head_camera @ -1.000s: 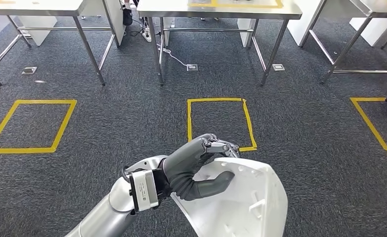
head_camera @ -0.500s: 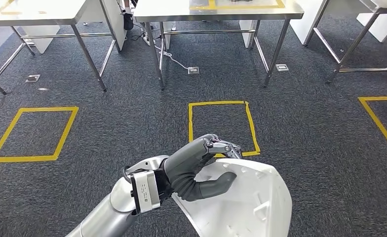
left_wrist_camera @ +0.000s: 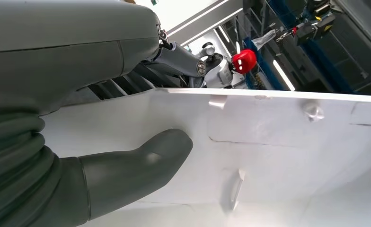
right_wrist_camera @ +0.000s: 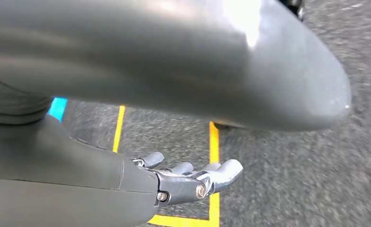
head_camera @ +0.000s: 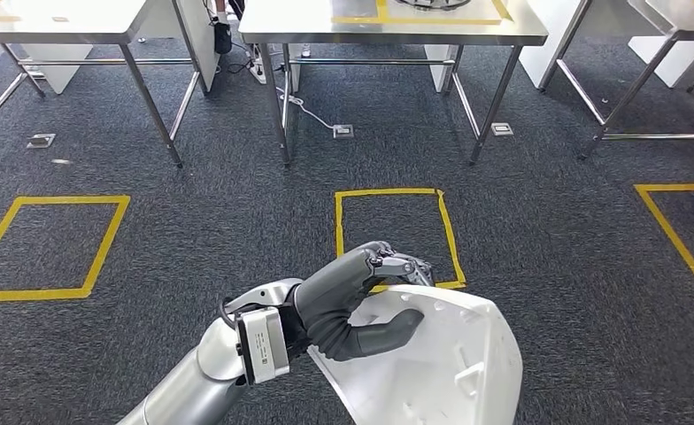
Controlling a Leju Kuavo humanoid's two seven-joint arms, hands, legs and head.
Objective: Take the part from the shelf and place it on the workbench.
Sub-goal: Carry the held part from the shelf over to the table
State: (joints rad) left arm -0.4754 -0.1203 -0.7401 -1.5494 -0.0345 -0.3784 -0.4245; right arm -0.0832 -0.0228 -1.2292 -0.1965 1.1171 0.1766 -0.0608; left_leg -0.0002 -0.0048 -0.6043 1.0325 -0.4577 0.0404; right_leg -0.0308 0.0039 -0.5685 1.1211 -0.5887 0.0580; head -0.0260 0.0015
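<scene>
Low down in the head view, a big white part [head_camera: 432, 363] is held by the left hand [head_camera: 352, 301]. The part is a wide, curved white shell with small bumps and tabs on its inner face. It is held up in the air over the dark grey carpet [head_camera: 193, 239], in front of the robot's body. The thick grey thumb [head_camera: 388, 332] is pressed flat on the inner face of the part, and the darker fingers [head_camera: 397, 263] are hooked over its top edge, so the edge is pinched between them. In the left wrist view the same grip is seen from close up: the thumb [left_wrist_camera: 141, 165] is laid on the white face of the part [left_wrist_camera: 278, 156], and the fingers [left_wrist_camera: 181, 59] are curled over the rim.

The right hand [right_wrist_camera: 193, 182] is seen in the right wrist view, hanging over the carpet. Its fingers [right_wrist_camera: 226, 172] are stretched out and a little apart, and nothing is held in them.

On the carpet, squares are marked with yellow tape. One yellow square [head_camera: 445, 239] lies just past the held part, another yellow square [head_camera: 42, 248] is far off to the left, and a third [head_camera: 675, 230] is cut off at the right edge. Past the squares, metal tables are lined up. The middle table [head_camera: 299, 27] has a shiny top with yellow tape on it. A white cable [head_camera: 312, 104] is laid on the floor under it.
</scene>
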